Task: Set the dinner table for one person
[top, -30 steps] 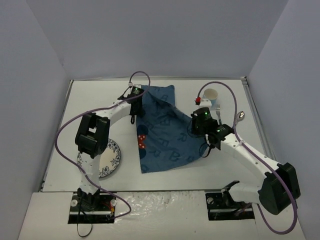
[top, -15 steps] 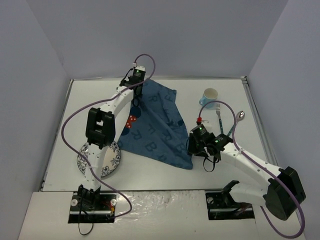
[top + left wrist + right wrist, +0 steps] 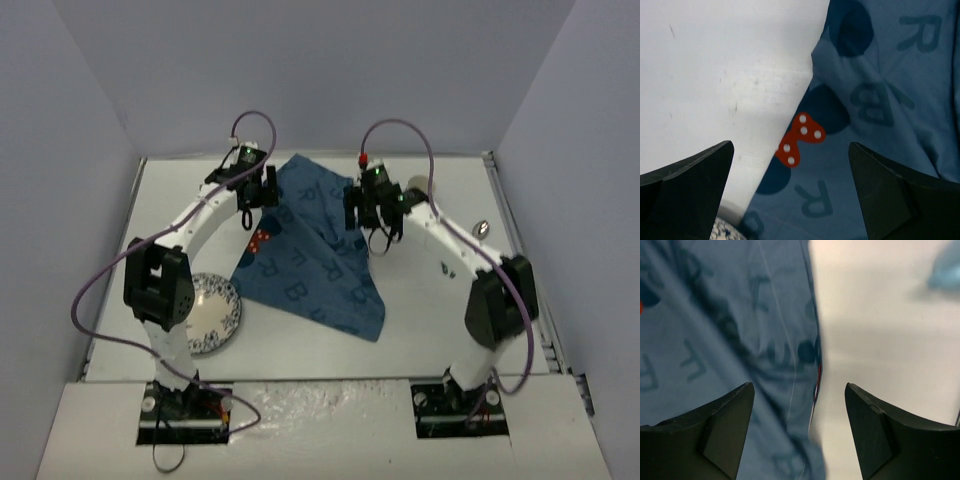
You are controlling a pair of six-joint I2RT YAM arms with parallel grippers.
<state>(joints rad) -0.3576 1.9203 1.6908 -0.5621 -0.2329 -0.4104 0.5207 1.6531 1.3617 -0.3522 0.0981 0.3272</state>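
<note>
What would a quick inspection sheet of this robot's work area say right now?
Surface: white dinner table, flat, grey edge strips.
Job's things: blue lettered cloth lying rumpled mid-table; patterned plate near left, partly under the left arm; spoon at the right edge.
Clutter: nothing seen.
Grippers: left gripper open over the cloth's left edge; right gripper open over its right edge; both empty.
Cables: purple cables loop above each arm.
Surroundings: plain grey walls on three sides.

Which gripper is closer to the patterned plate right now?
Left. The left gripper hangs over the left edge of the mat, just beyond the plate; the right gripper is over its right edge, farther away.
</note>
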